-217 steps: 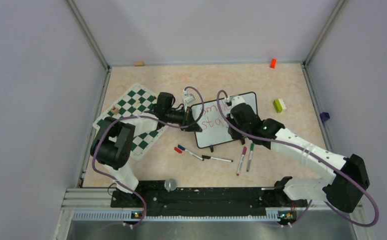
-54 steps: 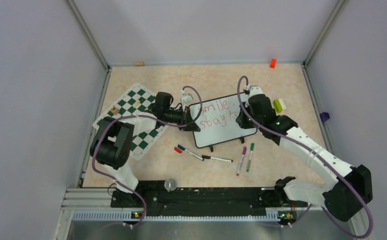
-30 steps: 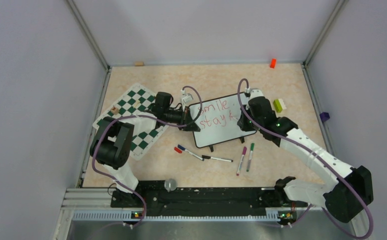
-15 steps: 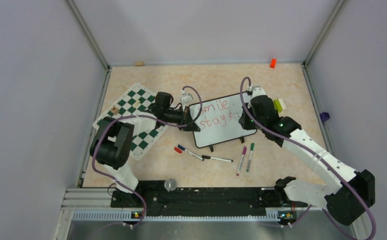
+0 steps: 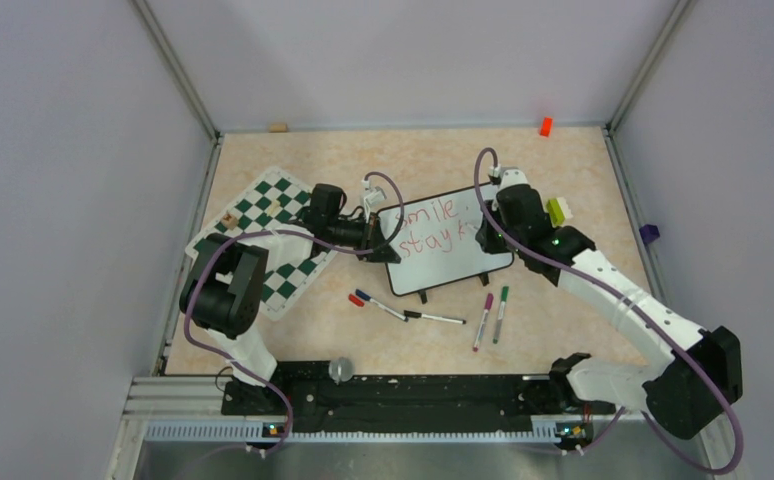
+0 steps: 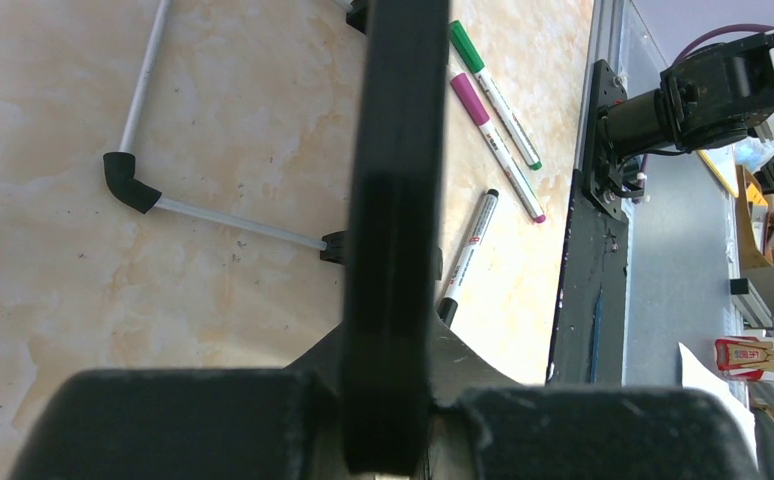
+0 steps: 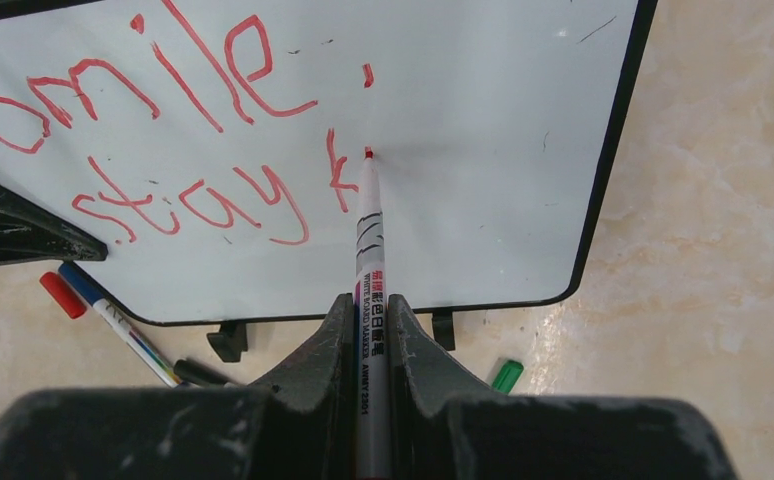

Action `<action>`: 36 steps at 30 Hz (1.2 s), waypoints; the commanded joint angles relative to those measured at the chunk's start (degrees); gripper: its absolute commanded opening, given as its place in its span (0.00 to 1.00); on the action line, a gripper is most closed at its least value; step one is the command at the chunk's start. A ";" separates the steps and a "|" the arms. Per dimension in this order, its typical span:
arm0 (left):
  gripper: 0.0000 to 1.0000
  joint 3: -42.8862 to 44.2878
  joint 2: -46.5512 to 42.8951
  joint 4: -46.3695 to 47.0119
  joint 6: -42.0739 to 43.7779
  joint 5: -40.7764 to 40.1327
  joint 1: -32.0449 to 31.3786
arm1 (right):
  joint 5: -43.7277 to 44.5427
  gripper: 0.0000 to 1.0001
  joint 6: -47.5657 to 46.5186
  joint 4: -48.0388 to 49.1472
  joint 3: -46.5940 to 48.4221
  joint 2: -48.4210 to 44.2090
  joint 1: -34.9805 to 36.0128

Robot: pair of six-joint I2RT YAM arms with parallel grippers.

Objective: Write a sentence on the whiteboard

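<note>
Two lines of red lettering, the sentence [image 7: 210,105], sit on the whiteboard [image 5: 445,268], which lies tilted at the middle of the table [image 5: 363,160], its feet toward the near side. The far line reads "smile." and the near line reads "stay k" (the last letter is a short, rough stroke). The right gripper [image 7: 370,312] is clenched around a red marker [image 7: 368,230], barrel pinched between both fingers, and the tip touches the white surface just right of that "k". From above, this arm reaches in from the near right and covers the board's right edge. The left gripper [image 5: 371,236] is clamped on the board's left edge; its wrist camera shows the black frame edge-on, squeezed between the fingers. Four loose markers lie on the table near the board's near edge: a blue one [image 5: 379,305] with a red cap [image 5: 355,299] beside it, a black one [image 5: 435,318], a purple one [image 5: 484,320] and a green one [image 5: 500,314], the last two side by side. The chess mat [image 5: 268,235] lies to the left, under the left arm.
</note>
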 commanded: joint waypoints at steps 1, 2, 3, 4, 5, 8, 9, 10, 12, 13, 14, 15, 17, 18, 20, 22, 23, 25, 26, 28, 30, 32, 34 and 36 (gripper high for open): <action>0.00 0.52 -0.44 -3.21 0.69 -6.29 0.97 | 0.60 0.00 -0.60 2.30 1.67 0.33 -0.94; 0.00 0.51 -0.53 -3.22 0.69 -6.31 1.01 | 0.57 0.00 -0.60 2.32 1.40 -0.13 -1.01; 0.00 0.51 -0.50 -3.28 0.70 -6.31 1.03 | 0.58 0.00 -0.54 2.22 1.18 -0.69 -1.00; 0.00 0.51 -0.52 -3.26 0.69 -6.32 1.00 | 0.56 0.00 -0.53 2.09 0.93 -1.14 -1.05; 0.00 0.51 -0.50 -3.27 0.73 -6.38 0.96 | 0.42 0.00 -0.52 1.71 0.82 -1.66 -1.11; 0.00 0.57 -0.27 -3.29 0.77 -6.32 0.97 | 0.10 0.00 -0.50 0.63 0.30 -3.37 -1.03; 0.00 0.64 -0.29 -3.30 0.77 -6.39 0.97 | 0.09 0.00 -0.47 0.43 0.12 -4.02 -1.11; 0.00 0.63 -0.27 -3.29 0.75 -6.28 0.98 | -0.03 0.00 -0.37 0.21 -0.08 -4.61 -1.07; 0.00 0.60 -0.33 -3.29 0.73 -6.27 0.99 | -0.42 0.00 -0.29 0.02 -0.58 -5.41 -1.07; 0.00 0.60 -0.28 -3.29 0.69 -6.23 1.02 | -0.59 0.00 -0.23 0.04 -0.85 -5.50 -1.09; 0.00 0.60 -0.28 -3.30 0.68 -6.22 1.04 | -0.65 0.00 -0.22 0.10 -1.17 -5.42 -1.12; 0.00 0.60 -0.31 -3.30 0.69 -6.16 1.03 | -0.50 0.00 -0.20 0.11 -1.39 -5.03 -1.12; 0.00 0.60 -0.31 -3.22 0.63 -6.29 0.98 | -0.77 0.00 -0.13 0.11 -1.78 -4.20 -1.04; 0.00 0.56 -0.32 -3.24 0.67 -6.23 0.97 | -0.97 0.00 0.03 0.17 -1.96 -3.96 -1.08; 0.00 0.51 -0.31 -3.30 0.65 -6.22 1.02 | -1.29 0.00 0.40 0.66 -2.33 -3.82 -1.12; 0.00 0.51 -0.42 -3.29 0.69 -6.24 1.03 | -1.32 0.00 0.52 0.97 -2.58 -3.79 -1.11; 0.00 0.52 -0.36 -3.30 0.64 -6.32 0.97 | -1.18 0.00 0.49 1.03 -2.62 -3.64 -1.12; 0.00 0.51 -0.41 -3.30 0.69 -6.25 1.01 | -1.08 0.00 0.53 1.35 -2.58 -3.21 -1.10; 0.00 0.51 -0.46 -3.30 0.70 -6.27 1.01 | -1.14 0.00 0.53 1.51 -2.60 -3.00 -1.05; 0.00 0.44 -0.49 -3.30 0.67 -6.28 1.00 | -1.35 0.00 0.56 2.01 -2.45 -2.52 -1.09; 0.00 0.42 -0.50 -3.30 0.75 -6.29 0.98 | -1.53 0.00 0.57 2.31 -2.17 -2.14 -1.10; 0.00 0.48 -0.42 -3.30 0.76 -6.25 1.01 | -1.51 0.00 0.51 2.43 -1.81 -1.76 -1.05; 0.00 0.51 -0.53 -3.29 0.71 -6.22 0.97 | -1.37 0.00 0.44 2.52 -1.55 -1.40 -1.11; 0.00 0.52 -0.45 -3.28 0.67 -6.22 0.96 | -1.30 0.00 0.36 2.72 -1.28 -1.11 -1.12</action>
